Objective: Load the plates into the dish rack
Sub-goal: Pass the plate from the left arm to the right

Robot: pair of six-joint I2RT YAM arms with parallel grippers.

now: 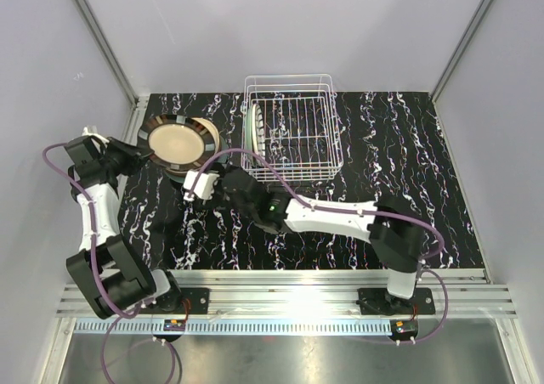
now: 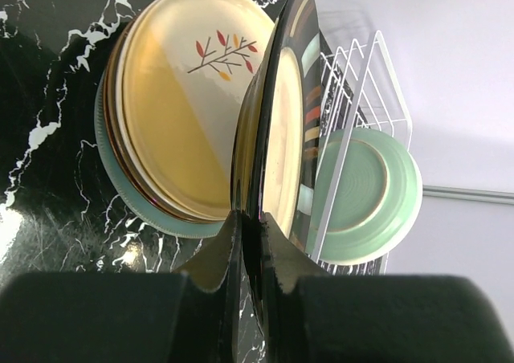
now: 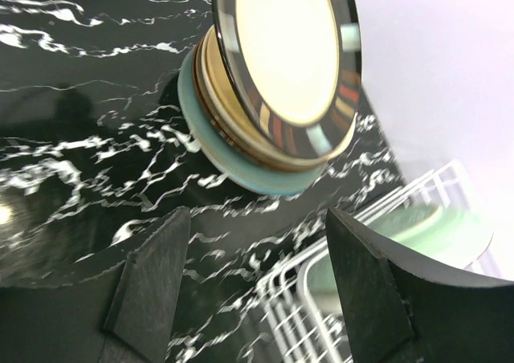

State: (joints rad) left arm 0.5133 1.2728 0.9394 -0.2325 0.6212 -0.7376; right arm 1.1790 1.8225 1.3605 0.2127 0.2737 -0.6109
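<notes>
**Plate up, rack next**

The round dark-rimmed, cream-centred plate (image 2: 277, 122) tilts off the stacked plates (image 2: 173, 114), its rim pinched by the left hand (image 2: 250, 228). Keep it on edge and slide it between prongs of the white wire dish rack (image 1: 287, 95), beside the pale green plate (image 2: 365, 194). The right hand (image 3: 257, 226) gapes wide. The counter (image 1: 382, 163) is black, white-veined; walls (image 1: 255, 27) pale.
</notes>
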